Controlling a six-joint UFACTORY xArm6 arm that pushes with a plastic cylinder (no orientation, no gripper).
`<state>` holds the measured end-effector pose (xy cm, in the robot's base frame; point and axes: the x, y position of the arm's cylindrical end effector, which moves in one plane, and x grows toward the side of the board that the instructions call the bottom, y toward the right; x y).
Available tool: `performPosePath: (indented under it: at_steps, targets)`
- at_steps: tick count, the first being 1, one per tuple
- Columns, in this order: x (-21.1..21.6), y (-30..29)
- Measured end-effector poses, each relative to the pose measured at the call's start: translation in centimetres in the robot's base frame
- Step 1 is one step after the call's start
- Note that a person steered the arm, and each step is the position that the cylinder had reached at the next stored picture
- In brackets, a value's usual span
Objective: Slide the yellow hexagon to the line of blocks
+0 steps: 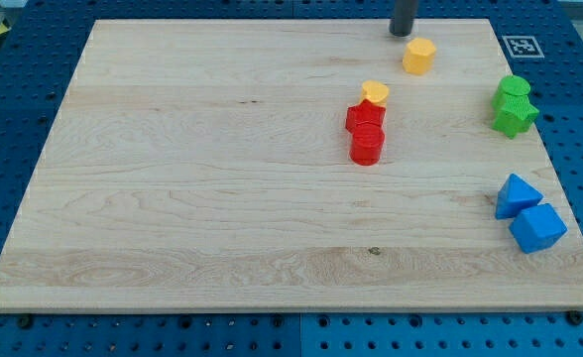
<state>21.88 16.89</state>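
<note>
The yellow hexagon [419,56] lies near the board's top edge, right of centre. My tip [402,34] stands just above and left of it, close to it but apart. Below and to the left, a short line of blocks runs down the board: a yellow heart [374,92] at its top, then a red block [366,117], then a second red block [367,146]. The hexagon is apart from this line, up and to the right of the heart.
Two green blocks [513,105] sit together at the view's right edge. A blue triangle [517,194] and a blue cube [537,227] lie at the lower right. A marker tag [519,46] is at the board's top right corner.
</note>
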Motion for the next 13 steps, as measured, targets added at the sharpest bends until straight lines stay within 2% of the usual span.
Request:
performPosePath:
  at_steps: [1, 2, 6, 7, 8, 9, 10, 12, 13]
  targets:
    - [0.7, 2.6]
    - [3.7, 3.3]
    - [5.1, -1.7]
    - [5.1, -0.7]
    - [5.9, 2.7]
    - [8.9, 1.3]
    - [8.8, -1.8]
    - [5.3, -3.1]
    - [5.3, -5.9]
